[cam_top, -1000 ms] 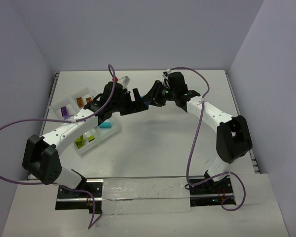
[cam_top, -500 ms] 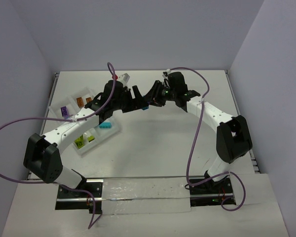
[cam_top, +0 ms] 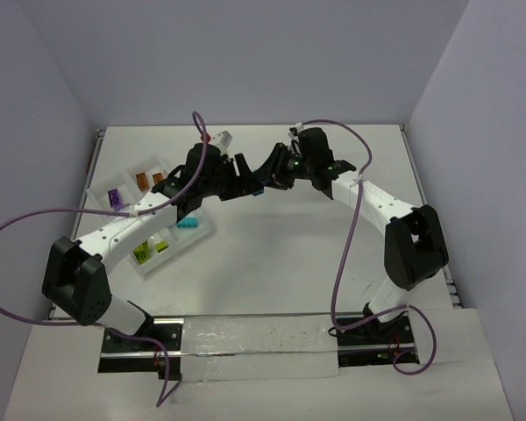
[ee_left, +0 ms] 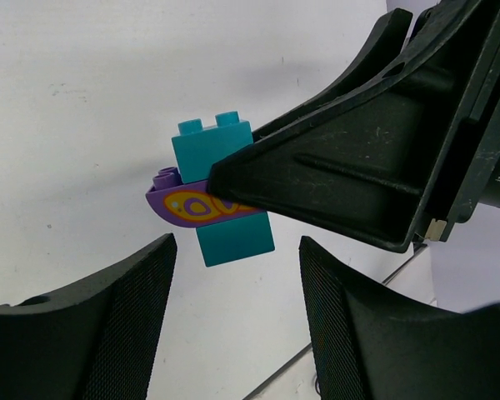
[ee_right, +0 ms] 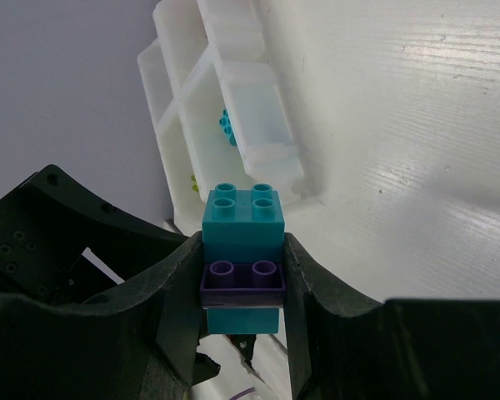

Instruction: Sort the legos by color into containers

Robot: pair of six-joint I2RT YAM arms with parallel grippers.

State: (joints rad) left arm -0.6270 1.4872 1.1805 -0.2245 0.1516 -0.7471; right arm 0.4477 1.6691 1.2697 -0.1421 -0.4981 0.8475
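Right wrist view: right gripper (ee_right: 243,254) pinches the lego cluster (ee_right: 242,212). Left gripper (ee_left: 236,254), fingers spread, flanks it, likely for separation.

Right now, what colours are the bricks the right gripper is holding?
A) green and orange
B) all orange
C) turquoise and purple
C: in the right wrist view the right gripper is shut on a cluster of turquoise bricks with a purple one between them.
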